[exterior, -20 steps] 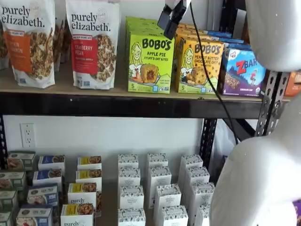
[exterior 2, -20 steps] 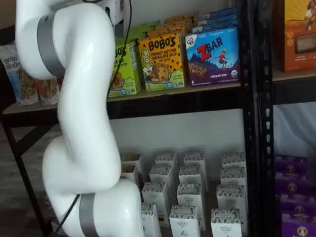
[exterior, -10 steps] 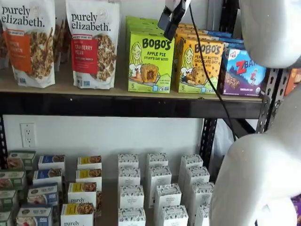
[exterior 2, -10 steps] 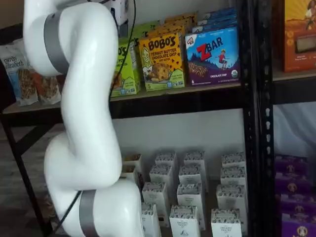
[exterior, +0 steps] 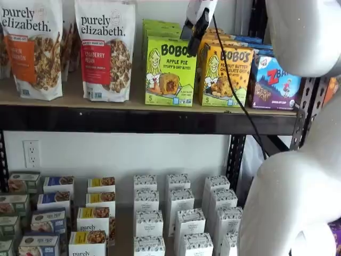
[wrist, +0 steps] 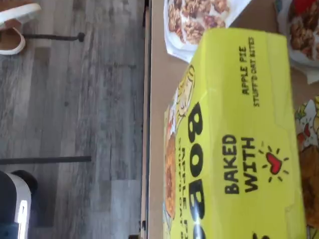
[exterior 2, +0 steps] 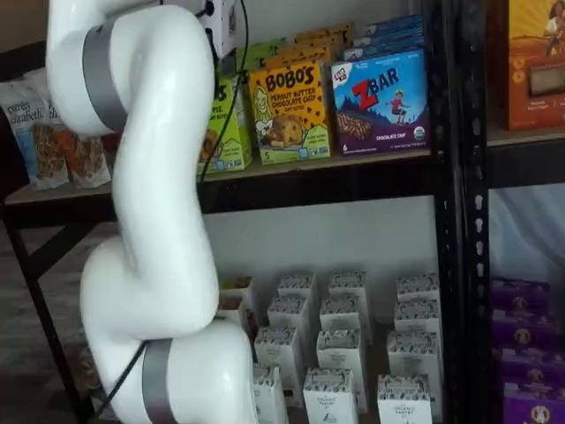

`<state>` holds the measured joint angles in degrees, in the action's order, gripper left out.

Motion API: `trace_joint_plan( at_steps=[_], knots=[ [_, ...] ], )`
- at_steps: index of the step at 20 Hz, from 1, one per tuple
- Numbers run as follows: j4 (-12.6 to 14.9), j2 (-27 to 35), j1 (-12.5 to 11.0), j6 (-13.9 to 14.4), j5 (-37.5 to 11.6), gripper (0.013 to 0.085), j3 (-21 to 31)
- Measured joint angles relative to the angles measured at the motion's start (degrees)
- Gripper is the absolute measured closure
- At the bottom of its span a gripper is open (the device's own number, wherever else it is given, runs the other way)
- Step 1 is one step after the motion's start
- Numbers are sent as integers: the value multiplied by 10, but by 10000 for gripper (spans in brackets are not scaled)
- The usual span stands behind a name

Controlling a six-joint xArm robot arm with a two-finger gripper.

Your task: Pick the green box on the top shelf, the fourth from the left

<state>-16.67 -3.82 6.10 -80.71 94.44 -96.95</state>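
In the wrist view the green box (wrist: 234, 144) fills most of the frame, seen from above with its lid reading "BAKED WITH" and a heart; it stands on the tan board of the top shelf (wrist: 157, 124), close to the board's front edge, with grey wood flooring (wrist: 75, 99) below and two granola pouches (wrist: 199, 20) lying just beside it. No fingers appear here. In a shelf view the same green box (exterior: 170, 72) stands upright at the front of a row of like green cartons on the top shelf (exterior: 144, 120), between two "purely elizabeth." pouches (exterior: 104, 48) on one side and one orange-yellow Bobo's box (exterior: 226, 74) on the other, with one blue Zbar box (exterior: 274, 82) further along. The gripper (exterior: 197, 29) hangs from the upper edge, its dark fingers just in front of the green box's upper corner next to the orange-yellow box, a black cable (exterior: 240, 101) trailing down. The fingers show side-on as one dark mass, so the frames alone cannot tell their gap; the jaws stand at their widest, with nothing between them. Below, many small white cartons (exterior: 181, 218) sit in rows. In the other shelf view the white arm (exterior 2: 150, 221) covers most of the green box (exterior 2: 231, 128), leaving one strip visible beside the orange-yellow box.
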Motion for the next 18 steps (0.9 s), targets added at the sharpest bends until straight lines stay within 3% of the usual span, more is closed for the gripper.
trace_joint_plan(
  at_steps=[15,17,18],
  knots=[
    [11,-4,8,-2,-28,130,35],
    [10,-4,8,-2,-28,210,36],
    [10,-4,9,-2,-27,210,36]
  ],
)
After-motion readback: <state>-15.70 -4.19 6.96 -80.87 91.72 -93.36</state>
